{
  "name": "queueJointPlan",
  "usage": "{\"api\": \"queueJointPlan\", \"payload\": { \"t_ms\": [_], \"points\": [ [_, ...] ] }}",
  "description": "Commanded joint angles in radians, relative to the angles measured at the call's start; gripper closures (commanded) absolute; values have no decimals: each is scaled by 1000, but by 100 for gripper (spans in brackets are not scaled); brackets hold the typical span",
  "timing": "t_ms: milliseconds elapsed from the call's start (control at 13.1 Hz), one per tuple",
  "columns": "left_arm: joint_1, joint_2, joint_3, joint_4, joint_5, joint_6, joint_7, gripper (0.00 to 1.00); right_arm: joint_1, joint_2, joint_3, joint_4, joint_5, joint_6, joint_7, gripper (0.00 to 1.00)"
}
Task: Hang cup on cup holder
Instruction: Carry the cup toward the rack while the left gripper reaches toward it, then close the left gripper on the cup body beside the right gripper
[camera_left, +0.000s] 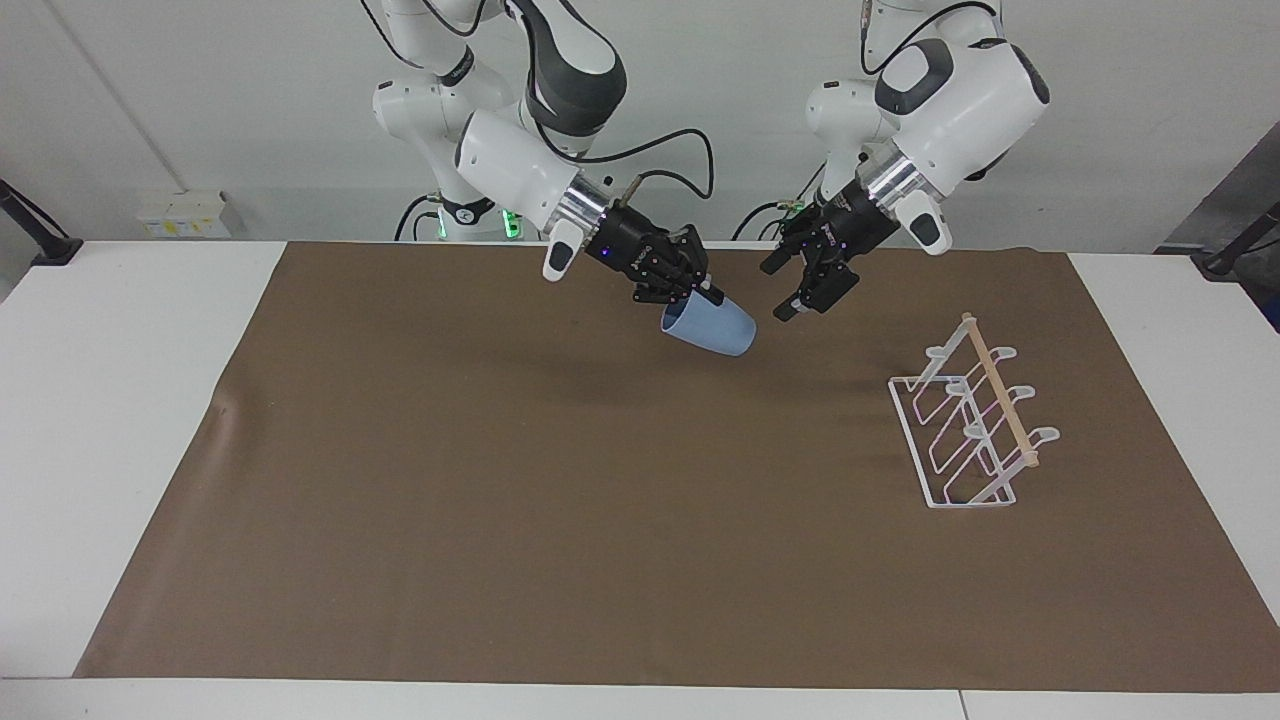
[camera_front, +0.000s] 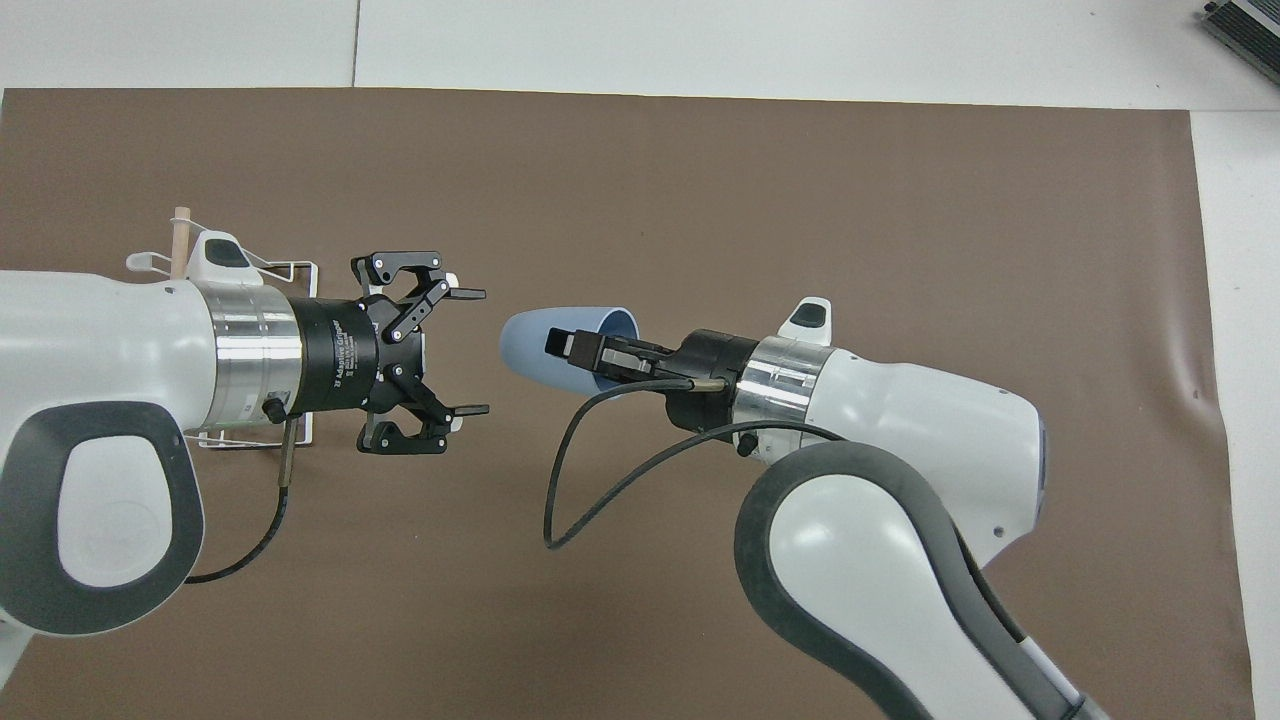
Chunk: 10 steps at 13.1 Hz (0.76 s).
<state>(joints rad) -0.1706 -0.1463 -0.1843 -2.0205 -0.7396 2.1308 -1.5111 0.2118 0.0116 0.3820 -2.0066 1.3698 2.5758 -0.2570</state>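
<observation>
We see the right tool (camera_left: 697, 290) clamped on the rim of the light-blue cup (camera_left: 712, 327), one finger inside the mouth and one outside; the cup hangs in the air just above the middle of the facing view, tilted, with its closed bottom pointing at the left tool (camera_left: 808, 285). It is a smooth, matte tumbler, tapered and without a handle. The left tool is spread wide and holds nothing, a small gap away from the cup's bottom; in the overhead view its two black linkage fingers (camera_front: 463, 294) stand well apart, facing the cup (camera_front: 535, 342) left of centre.

The cup holder (camera_left: 970, 425) stands at the right of the facing view: thin white wire bent into a rectangular base and slanted loops, with a pale wooden rod (camera_left: 998, 393) along its top. In the overhead view the left arm hides most of it.

The surface (camera_left: 120, 420) is white, covered by a brown mat (camera_left: 560, 530) that looks like paper, slightly wrinkled at one edge. A plain white wall (camera_left: 210, 90) rises at the top of the facing view.
</observation>
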Motion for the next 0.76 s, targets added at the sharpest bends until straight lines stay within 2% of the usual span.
{"api": "queueJointPlan", "payload": {
  "t_ms": [0, 305, 687],
  "points": [
    [-24, -19, 12, -49, -18, 31, -32, 0, 6, -36, 3, -14, 31, 11, 13, 100],
    [-50, -10, 12, -60, -17, 89, -52, 0, 38, -41, 5, -14, 35, 41, 28, 100],
    [-78, -7, 12, -84, -11, 101, -37, 0, 57, -55, 11, -11, 120, 73, 27, 100]
  ]
}}
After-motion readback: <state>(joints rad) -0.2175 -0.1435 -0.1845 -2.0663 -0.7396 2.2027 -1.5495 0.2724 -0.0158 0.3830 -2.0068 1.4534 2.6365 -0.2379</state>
